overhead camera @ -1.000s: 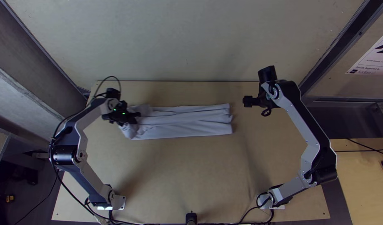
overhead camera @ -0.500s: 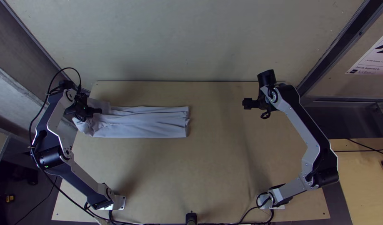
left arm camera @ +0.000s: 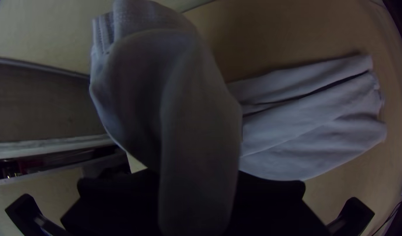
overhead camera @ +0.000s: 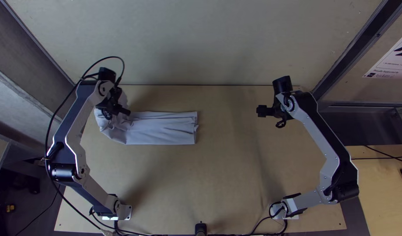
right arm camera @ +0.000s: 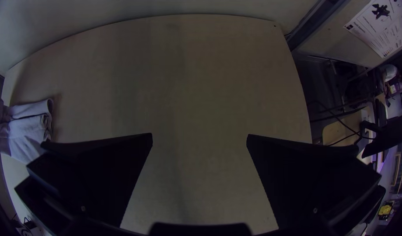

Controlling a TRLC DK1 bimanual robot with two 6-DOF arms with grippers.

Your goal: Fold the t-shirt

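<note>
In the top view my left gripper (overhead camera: 125,112) is over the left end of the pale t-shirt (overhead camera: 163,129), which lies as a long narrow strip with several lengthwise folds. My left gripper (left arm camera: 196,196) is shut on that end in the left wrist view; the held cloth (left arm camera: 196,118) rises in a bunched loop between the black fingers, while the rest of the strip lies on the table. At the table's right far side, away from the cloth, my right gripper (overhead camera: 260,111) hangs; in the right wrist view my right gripper (right arm camera: 200,140) stands open with nothing between its fingers.
Bare wooden table (overhead camera: 201,188) extends on the near side of the shirt and between it and the right arm. A pale wall rises behind the far edge. A dark gap borders the table's left side.
The left gripper first pulled the whole shirt to the left, then moved back right and farther from the bases, carrying the held end while the right end stayed put. The right arm shifted slightly.
</note>
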